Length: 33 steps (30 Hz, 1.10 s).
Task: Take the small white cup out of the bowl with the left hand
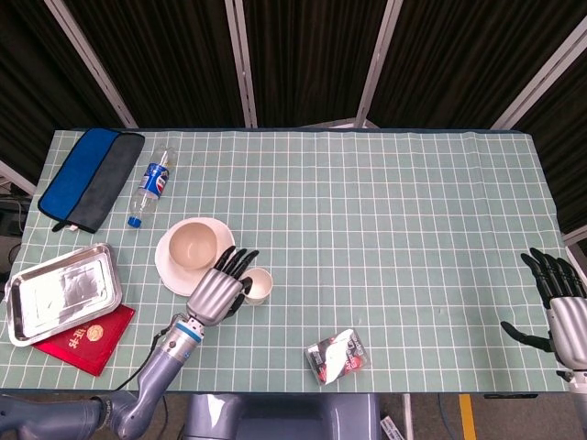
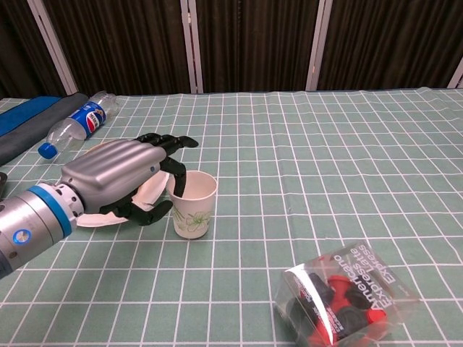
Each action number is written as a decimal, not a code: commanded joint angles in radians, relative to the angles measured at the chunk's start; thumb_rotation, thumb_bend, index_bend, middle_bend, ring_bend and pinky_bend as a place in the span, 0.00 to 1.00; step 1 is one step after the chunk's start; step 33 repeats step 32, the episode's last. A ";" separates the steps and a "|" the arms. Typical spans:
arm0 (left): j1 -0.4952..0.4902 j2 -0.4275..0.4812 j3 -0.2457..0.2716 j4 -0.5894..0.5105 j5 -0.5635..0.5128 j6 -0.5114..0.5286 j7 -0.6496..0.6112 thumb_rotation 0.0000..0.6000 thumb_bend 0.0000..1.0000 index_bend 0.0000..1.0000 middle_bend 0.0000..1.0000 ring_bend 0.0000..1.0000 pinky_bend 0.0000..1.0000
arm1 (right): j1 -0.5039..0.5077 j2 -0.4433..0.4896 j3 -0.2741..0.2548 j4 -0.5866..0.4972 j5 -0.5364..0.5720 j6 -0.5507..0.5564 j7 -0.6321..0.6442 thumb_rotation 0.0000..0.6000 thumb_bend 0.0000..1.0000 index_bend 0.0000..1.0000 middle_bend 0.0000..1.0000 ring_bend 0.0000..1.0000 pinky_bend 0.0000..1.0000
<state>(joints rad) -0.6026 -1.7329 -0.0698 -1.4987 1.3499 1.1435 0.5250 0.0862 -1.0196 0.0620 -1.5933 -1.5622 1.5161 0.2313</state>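
Note:
The small white cup point(image 1: 258, 285) point(image 2: 192, 206), printed with a green flower, stands upright on the table just right of the white plate point(image 1: 165, 266). The beige bowl point(image 1: 194, 245) sits on that plate with nothing in it. My left hand point(image 1: 220, 289) point(image 2: 119, 181) holds the cup from its left side, one finger hooked inside the rim and the thumb against the outer wall. In the chest view this hand hides the bowl. My right hand point(image 1: 561, 307) hovers with its fingers spread at the table's near right edge, holding nothing.
A clear box with red and black contents point(image 1: 337, 354) point(image 2: 351, 289) lies near the front edge. A plastic bottle point(image 1: 154, 183) point(image 2: 72, 124) and a blue-grey cloth point(image 1: 87, 179) lie at the back left. A metal tray point(image 1: 62, 291) rests on a red booklet point(image 1: 87, 337).

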 commanded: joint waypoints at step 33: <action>0.496 0.487 0.106 -0.159 0.055 0.555 -0.255 1.00 0.14 0.00 0.00 0.00 0.00 | 0.019 -0.057 -0.012 -0.001 0.006 -0.048 -0.153 1.00 0.03 0.04 0.00 0.00 0.00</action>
